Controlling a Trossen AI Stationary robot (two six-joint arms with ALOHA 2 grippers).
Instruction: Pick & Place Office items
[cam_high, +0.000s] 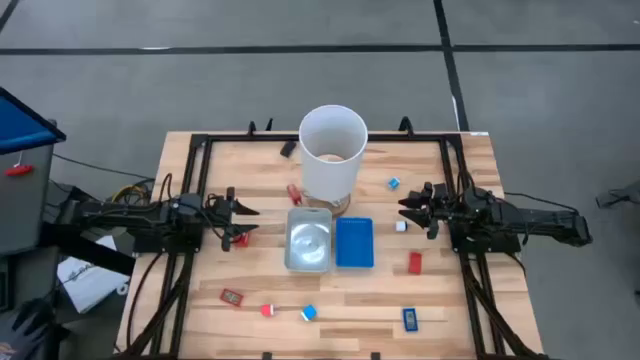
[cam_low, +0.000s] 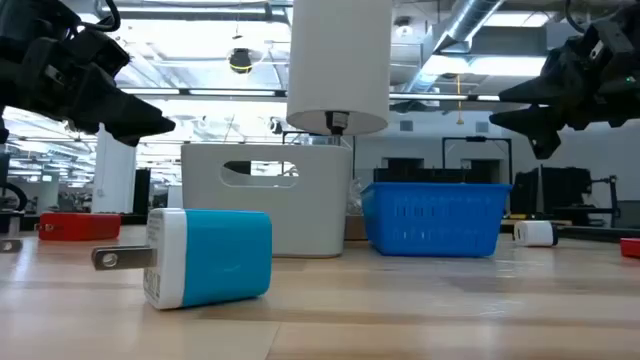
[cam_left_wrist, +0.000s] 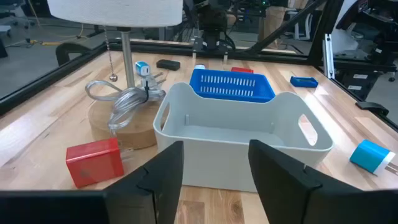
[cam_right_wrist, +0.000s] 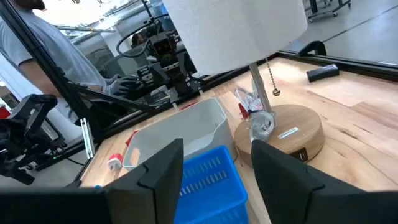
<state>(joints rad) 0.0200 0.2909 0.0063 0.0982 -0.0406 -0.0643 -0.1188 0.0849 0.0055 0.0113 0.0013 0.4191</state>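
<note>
Small office items lie scattered on the wooden table: a red block, a white piece, blue pieces, a red piece, a black piece and a blue-and-white plug block. My left gripper hovers open, left of the white tray; its wrist view shows a red block near its fingers. My right gripper hovers open, right of the blue tray and above the white piece. Both grippers are clear of the tabletop.
A lamp with a tall white cylindrical shade, a round wooden base and a coiled cord stands behind the trays. The white tray and blue basket tray sit side by side mid-table. Black frame rails edge the table. A person is beyond it.
</note>
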